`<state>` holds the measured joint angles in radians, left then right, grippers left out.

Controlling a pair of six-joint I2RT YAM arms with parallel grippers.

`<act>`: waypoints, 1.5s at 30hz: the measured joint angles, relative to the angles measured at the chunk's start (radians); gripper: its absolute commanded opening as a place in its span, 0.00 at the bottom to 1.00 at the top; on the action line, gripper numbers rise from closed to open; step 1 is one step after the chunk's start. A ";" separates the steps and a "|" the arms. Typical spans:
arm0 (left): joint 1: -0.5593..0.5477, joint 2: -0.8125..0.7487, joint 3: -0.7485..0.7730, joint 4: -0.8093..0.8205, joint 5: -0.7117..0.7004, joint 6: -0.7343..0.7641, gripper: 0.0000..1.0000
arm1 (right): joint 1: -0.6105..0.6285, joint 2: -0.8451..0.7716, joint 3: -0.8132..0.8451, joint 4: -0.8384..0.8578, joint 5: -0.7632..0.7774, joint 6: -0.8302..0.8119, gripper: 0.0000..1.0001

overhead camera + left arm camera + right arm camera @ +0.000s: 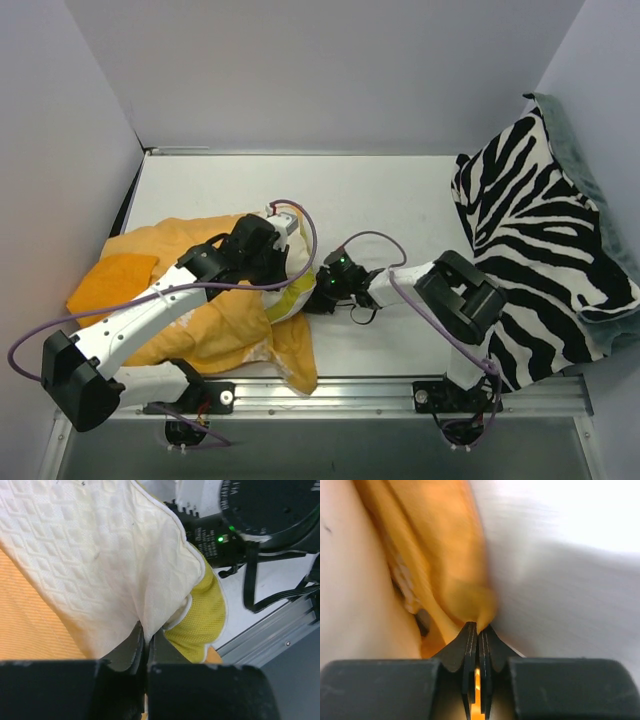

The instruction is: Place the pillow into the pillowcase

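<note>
The orange pillowcase [215, 325] lies crumpled at the left of the table, under my left arm. Only a small cream and yellow-green part of the pillow [293, 296] shows at its right edge. In the left wrist view the pillow [100, 555] is bumpy cream cloth with yellow-green mesh trim. My left gripper [148, 636] is shut on a fold of it, and orange pillowcase [25, 620] lies to its left. My right gripper [478, 627] is shut on an edge of the pillowcase [440, 545]. In the top view the left gripper [280, 272] and right gripper [312, 290] are close together.
A black-and-white zebra-striped cushion [540, 230] leans against the right wall. Bare white table [370, 200] stretches behind the arms, enclosed by grey walls. A metal rail [350, 395] runs along the near edge. The right arm's black body [260, 510] sits close to the left gripper.
</note>
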<state>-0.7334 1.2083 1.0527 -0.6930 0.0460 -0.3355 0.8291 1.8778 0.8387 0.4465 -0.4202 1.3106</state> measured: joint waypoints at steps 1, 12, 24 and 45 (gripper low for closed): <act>0.000 -0.003 0.000 0.000 0.001 -0.001 0.00 | -0.008 -0.023 -0.038 0.028 0.002 0.005 0.00; 0.000 0.163 -0.026 0.043 -0.119 0.054 0.00 | -0.261 -0.880 -0.332 -0.164 0.044 -0.051 0.00; 0.033 0.322 0.182 0.097 0.103 0.149 0.98 | -0.224 -1.099 -0.322 -0.460 0.174 -0.083 0.00; -0.136 -0.225 0.558 0.150 0.234 -0.021 0.97 | 0.072 -0.801 0.536 -0.508 0.507 -0.287 0.00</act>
<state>-0.8696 0.9829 1.6104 -0.5430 0.2798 -0.3561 0.9016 1.0763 1.3750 -0.0616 0.0868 1.0237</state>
